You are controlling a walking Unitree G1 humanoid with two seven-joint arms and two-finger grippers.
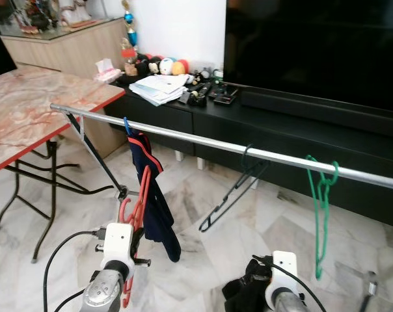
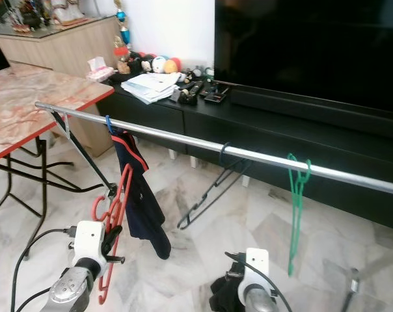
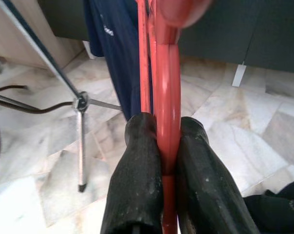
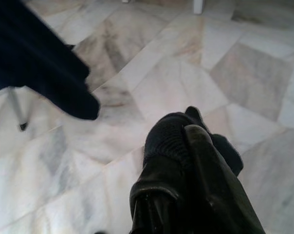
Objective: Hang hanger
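A large dark television [image 1: 313,45] fills the upper right, its top and right side cut off, standing on a long black cabinet [image 1: 261,127] strewn with papers [image 1: 159,88] and small toys too tiny to identify. To the left a marble-topped desk [image 1: 34,107] with a red edge runs out of the picture. Across the middle stretches a silver rail [image 1: 203,142], its right end cut off; from it hang a navy garment [image 1: 154,195] on a blue hook, a black hanger [image 1: 232,192] tilted sideways, and a green hanger [image 1: 321,201] hanging straight down. The red hanger [image 1: 139,201] sits below the rail, just in front of the navy garment, not on the rail; its lower part is hidden behind the left arm. The left hand [image 3: 167,146] is clamped tight on the red hanger's plastic bar. The right hand [image 4: 186,146] hangs low over the marble floor [image 4: 161,73], its black fingers pressed together around a bunched black cloth, their tips blurred and dark.
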